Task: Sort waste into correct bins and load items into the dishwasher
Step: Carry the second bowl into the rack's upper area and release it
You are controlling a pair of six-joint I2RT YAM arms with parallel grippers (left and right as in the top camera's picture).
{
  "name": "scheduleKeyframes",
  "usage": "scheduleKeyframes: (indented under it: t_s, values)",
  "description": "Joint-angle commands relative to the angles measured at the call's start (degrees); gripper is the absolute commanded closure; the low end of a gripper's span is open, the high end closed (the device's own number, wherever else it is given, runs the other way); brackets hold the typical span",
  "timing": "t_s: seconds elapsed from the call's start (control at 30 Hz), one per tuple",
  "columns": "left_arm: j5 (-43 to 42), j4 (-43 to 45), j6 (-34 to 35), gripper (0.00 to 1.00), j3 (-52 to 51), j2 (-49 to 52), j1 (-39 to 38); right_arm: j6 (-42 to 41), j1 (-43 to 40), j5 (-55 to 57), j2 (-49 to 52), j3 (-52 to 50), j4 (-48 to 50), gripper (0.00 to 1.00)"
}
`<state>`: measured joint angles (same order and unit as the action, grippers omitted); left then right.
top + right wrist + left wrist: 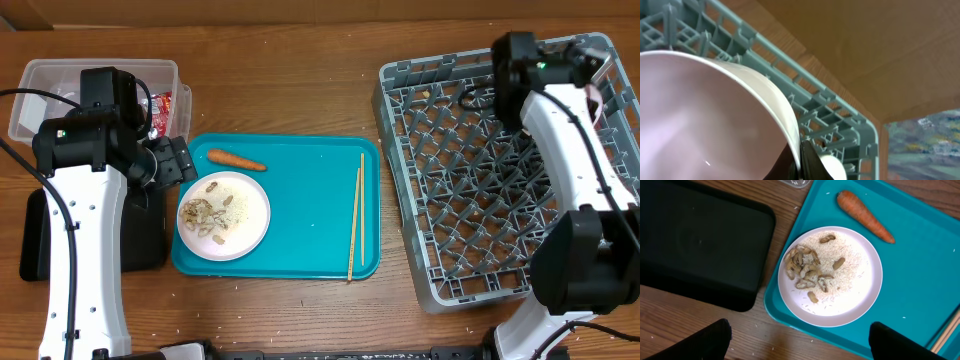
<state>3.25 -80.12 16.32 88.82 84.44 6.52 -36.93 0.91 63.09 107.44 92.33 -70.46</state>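
right gripper [800, 163], upper right, pinches the bowl [705, 115] by its rim to load the rack [830, 100]; left gripper [800, 342] hangs spread over the plate [855, 285].

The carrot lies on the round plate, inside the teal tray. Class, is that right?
Not quite. The carrot is not on the round plate. It lies on the bare floor of the teal tray, just past the plate's rim and apart from it. It is indeed inside the teal tray. The left wrist view shows this.
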Motion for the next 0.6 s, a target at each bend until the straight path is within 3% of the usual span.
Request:
scheduleKeyframes:
  t_s: [0.0, 0.23, 0.57]
  values:
    - [-0.28, 0.33, -0.02, 0.09, 0.48, -0.13, 0.22, -1.03, 0.83, 1.77, -0.04, -4.35, 1.86, 0.96]
    - [-0.31, 0.59, -0.02, 0.09, 0.48, -0.13, 0.22, -1.07, 4.68, 1.49, -0.04, -11.32, 4.42, 0.96]
    - [-0.33, 0.57, -0.02, 0.09, 0.48, -0.13, 0.22, -1.31, 10.80, -4.83, -0.04, -12.28, 4.02, 0.96]
